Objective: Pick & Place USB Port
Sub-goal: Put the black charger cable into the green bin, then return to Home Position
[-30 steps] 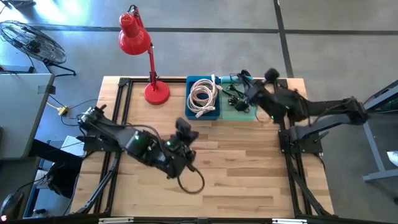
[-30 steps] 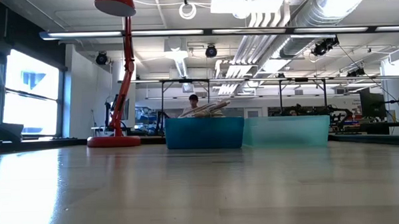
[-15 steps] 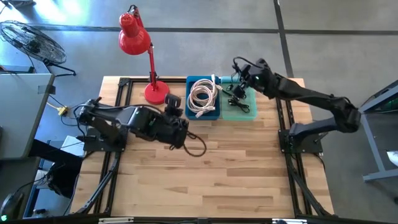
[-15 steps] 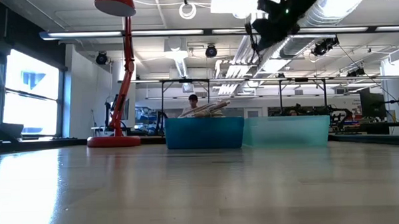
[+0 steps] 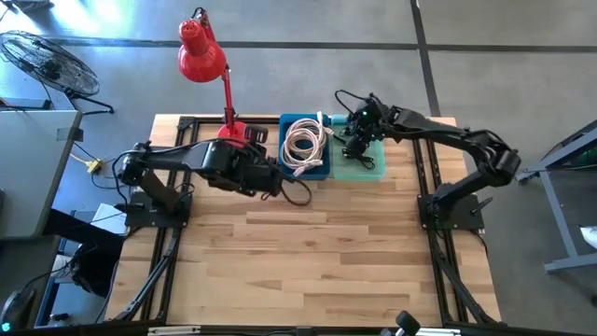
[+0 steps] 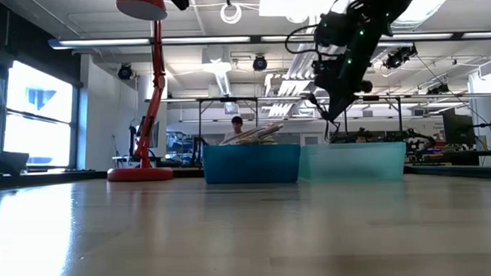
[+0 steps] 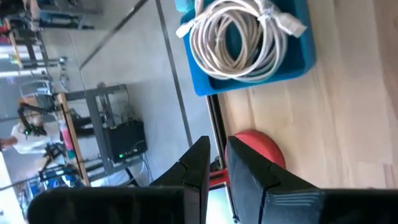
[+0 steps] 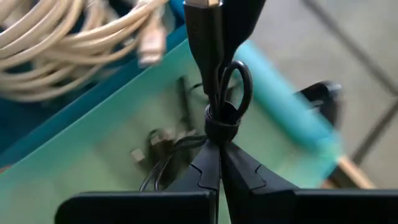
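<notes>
Holding: my right end effector (image 8: 219,146) is clamped on a black USB cable (image 8: 217,81), fingers pinched together on its bundled neck, the plug end poking out past them.
Cable position: it hangs in my grip above the teal bin (image 5: 366,166), well off its floor; more black cables (image 5: 354,149) lie in that bin.
Left end effector: (image 7: 216,165) sits near the red lamp's base (image 7: 258,149), beside the blue bin (image 5: 306,171) of white cables (image 5: 305,142); its fingers are nearly together with nothing between them, and a loop of that arm's own black cable hangs above the bench (image 5: 326,252).
Risk, slip: I hold the cable by a narrow neck, so a quick swing could pull it free.
Risk, snag: the dangling loop could catch the loose cables below and drag them out.
Risk, wrong bin: the two bins touch, so a drift sideways could drop it among the white cables.
Risk, collision: my left arm is just beside the blue bin, close to any path across it.
</notes>
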